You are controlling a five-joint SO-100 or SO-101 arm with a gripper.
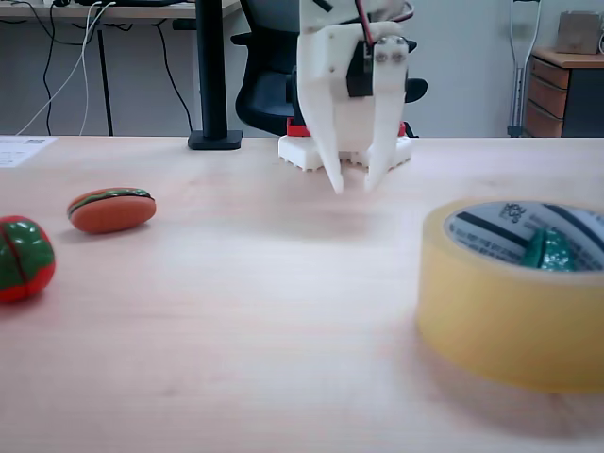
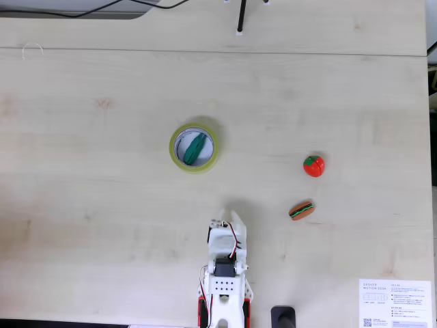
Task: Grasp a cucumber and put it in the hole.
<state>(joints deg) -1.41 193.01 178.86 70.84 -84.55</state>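
Looking at both fixed views, you see the cucumber (image 2: 194, 148) already lying inside the hole (image 2: 186, 145) of the yellow tape roll (image 2: 195, 166), so little is left to spoil. The gripper (image 1: 353, 186) hangs near the arm's base, well apart from the roll, its jaws slightly spread and holding nothing. Your risk, as I judge it, is a careless sweep over the worktop (image 2: 82, 205): clip the roll and the cucumber could tip out.
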